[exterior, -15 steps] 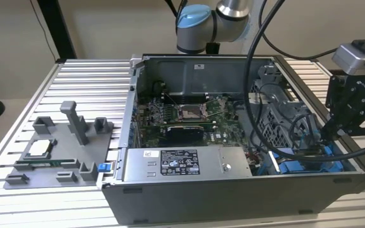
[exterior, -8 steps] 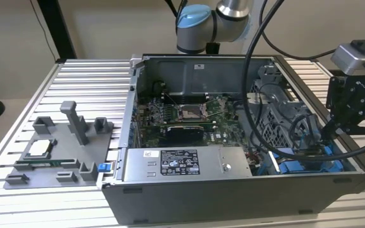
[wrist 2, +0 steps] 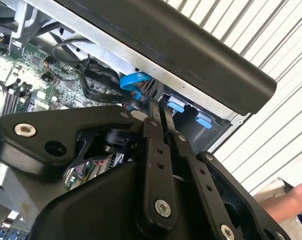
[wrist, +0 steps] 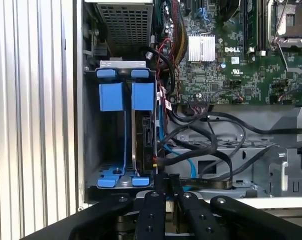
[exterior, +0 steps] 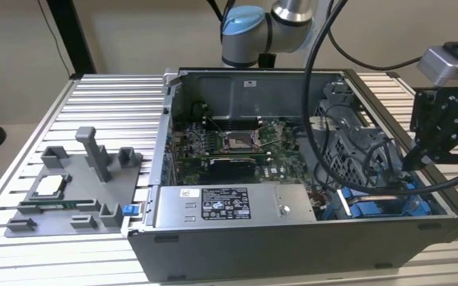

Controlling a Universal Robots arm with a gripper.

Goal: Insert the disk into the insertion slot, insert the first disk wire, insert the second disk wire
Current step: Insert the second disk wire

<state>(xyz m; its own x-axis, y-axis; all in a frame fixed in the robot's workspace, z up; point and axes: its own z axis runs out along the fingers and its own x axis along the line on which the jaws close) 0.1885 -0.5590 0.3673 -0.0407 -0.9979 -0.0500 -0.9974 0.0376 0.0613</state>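
Blue-railed slot [exterior: 376, 208], at the case's [exterior: 293, 250] 4 o'clock corner in the exterior view, already holds the disk [wrist: 143, 132], and the claw [wrist: 165, 181] sits pinched shut right by its connector end, so I'd come in square and push gently.

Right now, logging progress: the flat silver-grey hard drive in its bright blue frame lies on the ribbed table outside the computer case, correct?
No: the first wrist view shows the hard drive standing inside the case, in the grey metal drive bay with blue rails.
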